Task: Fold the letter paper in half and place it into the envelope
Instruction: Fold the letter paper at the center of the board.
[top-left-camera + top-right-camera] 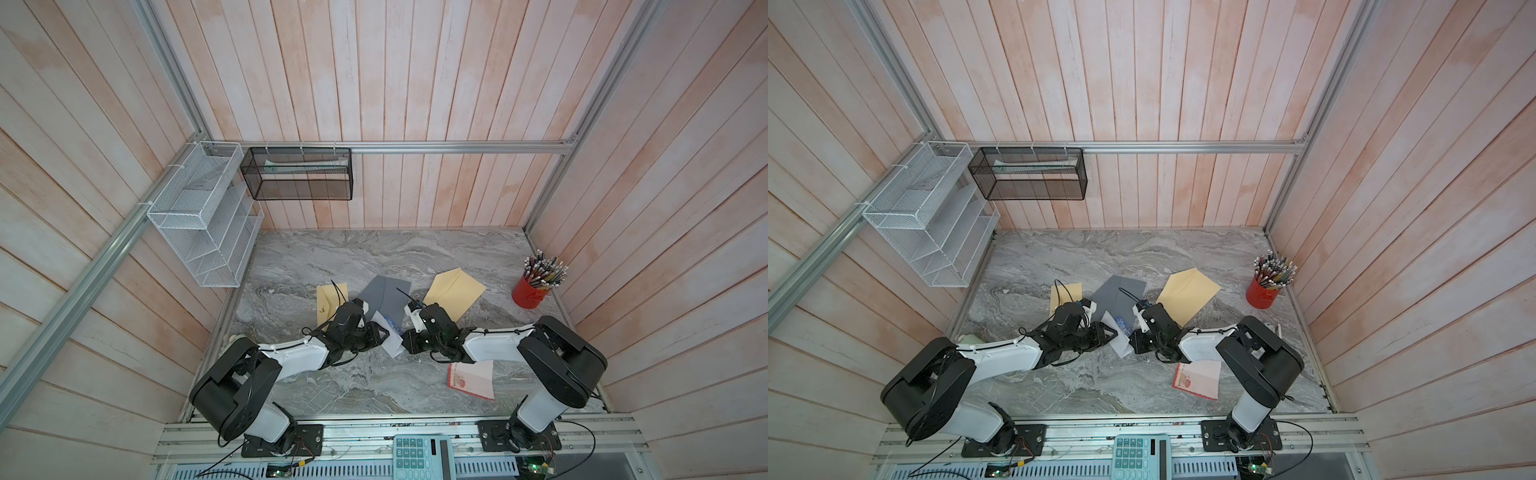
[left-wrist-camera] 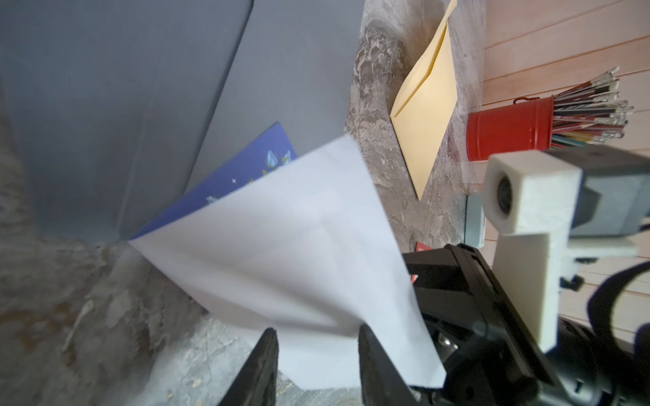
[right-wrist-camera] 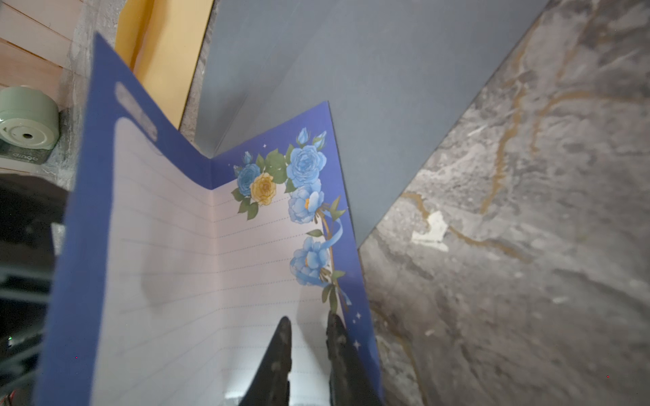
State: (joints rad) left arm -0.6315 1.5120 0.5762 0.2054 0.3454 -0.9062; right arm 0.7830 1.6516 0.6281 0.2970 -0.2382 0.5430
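The right wrist view best shows the printed inside of the blue-bordered, rose-printed lined letter paper (image 3: pixel 197 253), bent into a V; the left wrist view shows mostly its blank white back (image 2: pixel 281 253). In both top views it stands mid-table at the near edge of the flat grey paper envelope (image 1: pixel 384 291). Both arms reach inward, forearms low. The left gripper (image 2: pixel 316 328) is moderately parted at the raised flap, and the right gripper (image 3: pixel 308 316) is narrowly parted over the lower panel.

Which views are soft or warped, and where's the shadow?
Both top views: wall planks fan outward from the wide lens, light flat and even. Left wrist: fingers and near edge of the letter paper blurred, red cup sharper. Right wrist: fingers blurred, flowers crisp, soft shadow on the lined page.
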